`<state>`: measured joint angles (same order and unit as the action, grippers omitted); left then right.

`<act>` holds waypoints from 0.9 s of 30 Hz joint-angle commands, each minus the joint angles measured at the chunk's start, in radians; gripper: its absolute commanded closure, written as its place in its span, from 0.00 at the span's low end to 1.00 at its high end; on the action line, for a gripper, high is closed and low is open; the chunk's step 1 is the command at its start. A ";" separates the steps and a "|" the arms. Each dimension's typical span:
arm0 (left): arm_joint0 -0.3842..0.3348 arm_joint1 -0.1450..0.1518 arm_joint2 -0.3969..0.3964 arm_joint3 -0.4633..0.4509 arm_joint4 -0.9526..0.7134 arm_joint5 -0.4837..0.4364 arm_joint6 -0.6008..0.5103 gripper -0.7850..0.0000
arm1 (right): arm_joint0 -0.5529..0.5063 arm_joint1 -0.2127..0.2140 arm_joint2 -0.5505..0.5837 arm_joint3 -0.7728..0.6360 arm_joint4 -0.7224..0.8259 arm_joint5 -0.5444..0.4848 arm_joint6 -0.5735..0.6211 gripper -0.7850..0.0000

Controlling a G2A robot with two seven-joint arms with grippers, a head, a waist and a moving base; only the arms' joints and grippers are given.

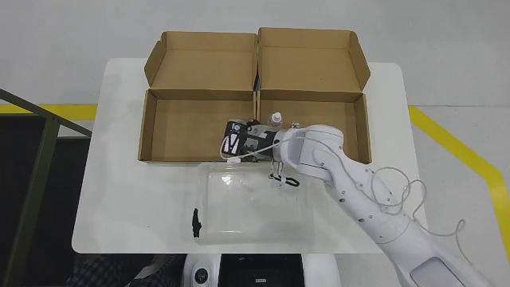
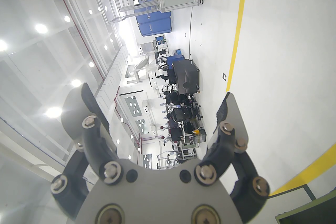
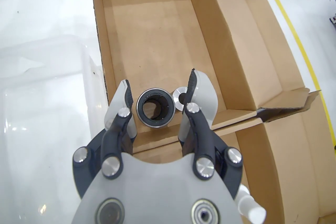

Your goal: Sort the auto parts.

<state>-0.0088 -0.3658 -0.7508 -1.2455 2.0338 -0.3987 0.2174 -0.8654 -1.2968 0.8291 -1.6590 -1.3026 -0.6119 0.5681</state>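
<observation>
metal ring lies in the left box, right gripper open around it

a dark-lined metal ring (image 3: 155, 111) lies on the floor of the left cardboard box (image 3: 147, 25), near a corner, with a small silver disc (image 3: 179, 98) just beside it. the right gripper (image 3: 160, 86) hangs over them, jaws wide, one finger either side of the ring. the right cardboard box (image 1: 319, 115) adjoins. a clear tray (image 1: 239, 207) near the front of the white table (image 1: 119, 167) is empty, a black piece at its left rim. the left gripper (image 2: 157, 97) faces the room, jaws wide, holding nothing.
</observation>
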 commanded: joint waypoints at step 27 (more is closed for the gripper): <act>0.000 0.000 0.000 0.000 0.000 0.000 0.000 0.00 | -0.477 0.113 0.488 -0.406 -0.052 -0.097 -0.304 0.00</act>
<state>-0.0088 -0.3658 -0.7508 -1.2455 2.0338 -0.3987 0.2174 -1.3264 -1.1867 1.2975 -2.0647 -1.3525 -0.7091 0.2836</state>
